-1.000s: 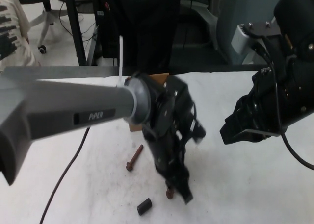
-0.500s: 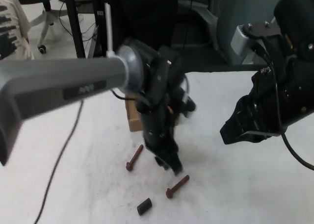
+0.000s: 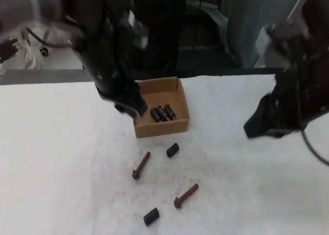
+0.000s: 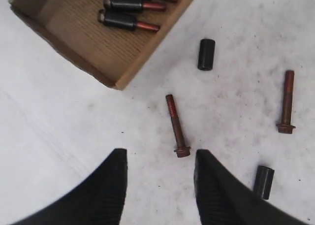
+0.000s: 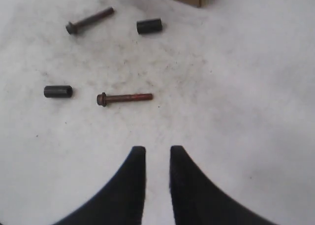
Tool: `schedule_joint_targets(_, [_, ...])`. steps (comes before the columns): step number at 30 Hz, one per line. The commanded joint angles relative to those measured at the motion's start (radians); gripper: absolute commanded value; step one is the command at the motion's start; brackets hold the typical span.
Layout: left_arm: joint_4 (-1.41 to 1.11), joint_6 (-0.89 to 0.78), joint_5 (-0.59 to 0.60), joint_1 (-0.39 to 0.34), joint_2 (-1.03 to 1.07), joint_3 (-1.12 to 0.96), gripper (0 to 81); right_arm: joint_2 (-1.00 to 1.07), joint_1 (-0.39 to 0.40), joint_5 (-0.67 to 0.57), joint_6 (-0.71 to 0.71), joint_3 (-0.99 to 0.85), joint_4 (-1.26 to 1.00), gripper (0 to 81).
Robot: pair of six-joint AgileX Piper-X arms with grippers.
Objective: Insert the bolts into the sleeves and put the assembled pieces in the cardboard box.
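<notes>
We see an open brown cardboard box at the far middle of the white bench. Inside it lie three assembled pieces, black sleeves on rust-red bolts. They rest side by side with their long axes running roughly far to near and their red shank tips towards the near wall.

Just near of that wall lies a short black cylindrical metal sleeve, its axis running from near-left to far-right. To its near-left is a loose rust-red flanged steel bolt on the same diagonal, head at the near-left end and shank tip pointing far-right. A second rust-red bolt lies nearer and to the right, parallel to the first, with its head also at the near-left end. A second black sleeve sits to its near-left, close to the near edge of the bench and tilted the same way. None of these four parts touch one another.

The left gripper hangs above the bench at the box's left wall. Its black fingers are spread wide and hold nothing. The right gripper hovers well to the right of the box. Its fingers are drawn close with a narrow slit between them, and they are empty too.
</notes>
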Motion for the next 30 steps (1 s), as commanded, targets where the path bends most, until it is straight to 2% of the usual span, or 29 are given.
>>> schedule_joint_targets(1, [0.004,-0.012,-0.001,0.013,-0.048,0.009,40.2,0.074,0.008,-0.048,-0.028,0.025,-0.012,17.4])
schedule_joint_targets(6, [0.015,0.001,-0.066,0.033,-0.106,0.113,37.4,0.19,0.054,-0.115,-0.051,0.029,-0.069,17.4])
schedule_joint_targets(14, [0.013,0.018,-0.068,0.052,-0.218,0.322,37.4,0.283,0.187,-0.134,-0.157,0.027,-0.173,17.8])
schedule_joint_targets(16, [0.011,0.018,-0.068,0.057,-0.243,0.345,37.4,0.296,0.226,-0.134,-0.182,0.027,-0.19,19.9])
schedule_joint_targets(20, [-0.009,0.018,-0.068,0.064,-0.296,0.369,37.4,0.321,0.296,-0.134,-0.294,0.027,-0.191,31.4])
schedule_joint_targets(25, [-0.028,0.018,-0.068,0.072,-0.347,0.38,37.4,0.36,0.348,-0.08,-0.426,0.027,-0.183,33.5])
schedule_joint_targets(30, [-0.025,0.018,-0.068,0.075,-0.374,0.381,37.4,0.368,0.353,0.003,-0.551,0.023,-0.172,33.5])
